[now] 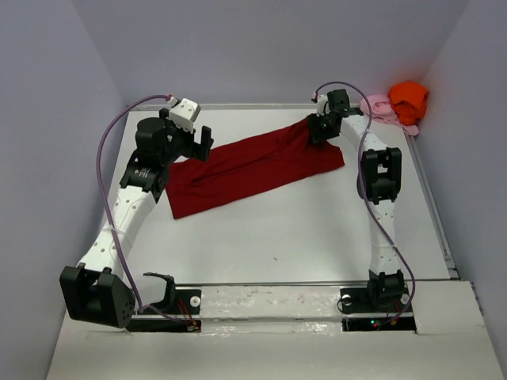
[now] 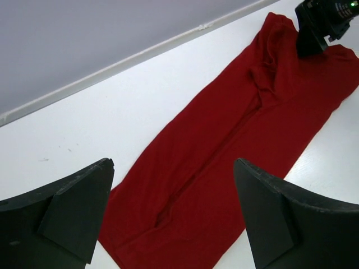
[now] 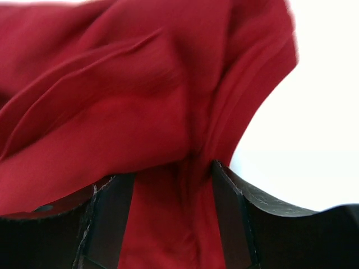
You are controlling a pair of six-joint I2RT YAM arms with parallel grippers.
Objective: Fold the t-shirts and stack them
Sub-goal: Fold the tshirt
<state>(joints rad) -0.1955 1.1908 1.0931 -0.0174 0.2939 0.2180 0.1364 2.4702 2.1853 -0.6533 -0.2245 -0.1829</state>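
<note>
Currently my right gripper (image 3: 173,168) is part open at a bunched end of the dark red t-shirt (image 1: 245,170); my left gripper (image 2: 173,163) stands wide, empty. Pulling one-handed may drag the fold askew.

left gripper (image 2: 174,168): dark fingers (image 2: 73,213) spread wide in the foreground, nothing between them, above the cloth's near end
dark red t-shirt (image 2: 224,145): long band flat on the white table (image 2: 112,117), running diagonally, creased lengthwise
right gripper (image 2: 320,25): top right, on the shirt's bunched far end
</note>
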